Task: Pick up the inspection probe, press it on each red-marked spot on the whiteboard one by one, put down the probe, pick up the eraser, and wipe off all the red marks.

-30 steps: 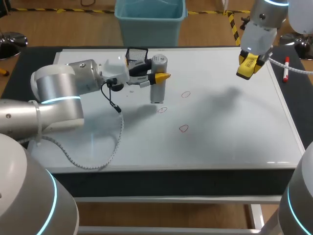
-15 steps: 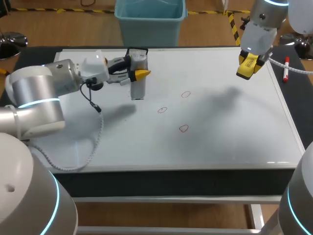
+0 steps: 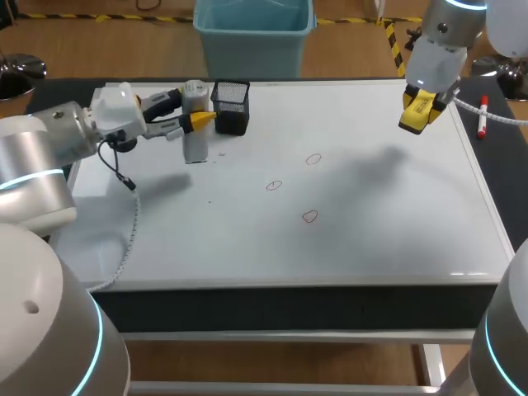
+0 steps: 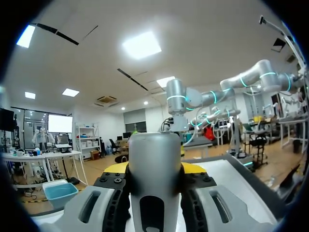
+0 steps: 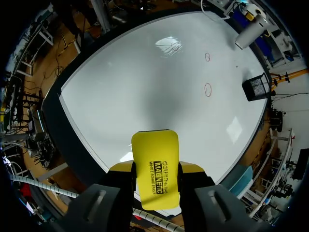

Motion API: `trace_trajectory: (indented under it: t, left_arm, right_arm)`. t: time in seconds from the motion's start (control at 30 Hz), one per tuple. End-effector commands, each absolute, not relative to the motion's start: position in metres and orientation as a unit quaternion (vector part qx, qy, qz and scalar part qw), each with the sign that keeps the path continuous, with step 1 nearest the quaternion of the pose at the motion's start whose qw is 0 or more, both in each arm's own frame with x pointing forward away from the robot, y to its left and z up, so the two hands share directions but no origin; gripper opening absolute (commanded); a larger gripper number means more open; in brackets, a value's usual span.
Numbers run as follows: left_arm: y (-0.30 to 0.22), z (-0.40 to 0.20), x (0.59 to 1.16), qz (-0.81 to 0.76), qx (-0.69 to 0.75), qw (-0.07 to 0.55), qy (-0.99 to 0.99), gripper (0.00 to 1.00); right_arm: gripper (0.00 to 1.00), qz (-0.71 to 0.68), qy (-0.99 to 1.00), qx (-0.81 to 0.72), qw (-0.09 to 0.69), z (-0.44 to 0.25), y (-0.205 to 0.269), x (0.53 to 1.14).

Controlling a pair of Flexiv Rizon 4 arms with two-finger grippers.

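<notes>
Left gripper (image 3: 199, 120), jaws clamped on the inspection probe (image 3: 195, 147), has swung away from the red marks (image 3: 309, 216); put-down seems next. Right gripper (image 3: 415, 114) has its jaws closed on the eraser (image 5: 155, 166).

We find lettering in one spot only: three lines of black print, one large and two small, on the yellow eraser (image 5: 155, 150) gripped in our right claw (image 5: 155, 170), above the far right of the surface (image 3: 371, 239).
</notes>
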State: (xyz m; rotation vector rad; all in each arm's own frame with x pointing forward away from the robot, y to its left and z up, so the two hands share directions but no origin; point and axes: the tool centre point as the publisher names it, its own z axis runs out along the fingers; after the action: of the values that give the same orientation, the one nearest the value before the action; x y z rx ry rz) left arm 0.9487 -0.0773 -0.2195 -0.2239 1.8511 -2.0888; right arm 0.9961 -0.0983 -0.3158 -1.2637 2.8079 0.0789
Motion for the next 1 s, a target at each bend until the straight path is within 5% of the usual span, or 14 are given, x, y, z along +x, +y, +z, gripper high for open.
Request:
trace_trajectory:
  t: [0.03, 0.57, 1.0]
  left_arm:
    - [-0.068, -0.214, 0.948, -0.732, -0.081, 0.174, 0.653, 0.00]
    - [-0.056, -0.206, 0.959, -0.754, -0.072, 0.193, 0.624, 0.00]
    - [-0.056, -0.206, 0.959, -0.754, -0.072, 0.193, 0.624, 0.00]
  right_arm:
    - [0.00, 0.024, 0.911, -0.411, 0.029, -0.315, -0.099, 0.997]
    - [0.00, 0.024, 0.911, -0.411, 0.029, -0.315, -0.099, 0.997]
    - [0.00, 0.016, 0.848, -0.529, 0.008, -0.287, -0.006, 0.903]
